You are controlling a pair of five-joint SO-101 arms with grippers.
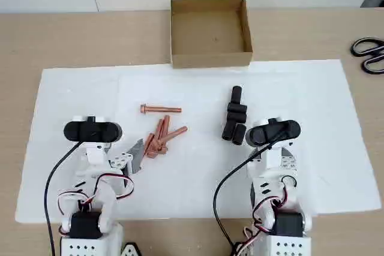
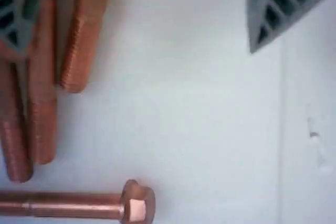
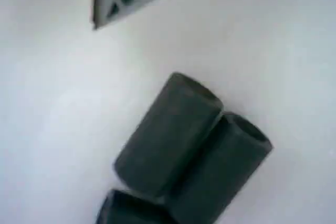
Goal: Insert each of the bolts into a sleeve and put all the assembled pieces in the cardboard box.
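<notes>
High view: a light wooden table (image 1: 60,34) with a white paper sheet (image 1: 312,148) spread over it. An open brown cardboard box (image 1: 211,59) sits at the sheet's far edge, no pieces in it yet. Copper-coloured metal bolts on the sheet: a lone bolt (image 1: 161,110) lies by itself, and a heap (image 1: 161,137) of the rest is just nearer the arms. Black cylindrical sleeves (image 1: 235,115) are bunched and touching, to the right and well apart from the bolts. Black-handled scissors (image 1: 369,55) lie at the table's right edge. The left pincer (image 1: 135,154) is low beside the heap, the right pincer (image 1: 281,151) just beside the sleeves. Left wrist view: the left pincer is spread wide, gripping nothing. One finger (image 2: 18,14) is over the heap's threaded shanks, the other over bare paper. The lone bolt's flanged hex head is in sight near the frame edge. Right wrist view: two sleeves lie side by side, touching, with a third at their end. How far the right pincer is open cannot be told. Judgement: the bolts look stiff, dense and smooth, apt to roll. The lone one is easiest, taken across mid-shank with the head left free. The sleeves look light and rigid, likely to roll or nudge their neighbours. Grip across the outer wall, bore left clear.
</notes>
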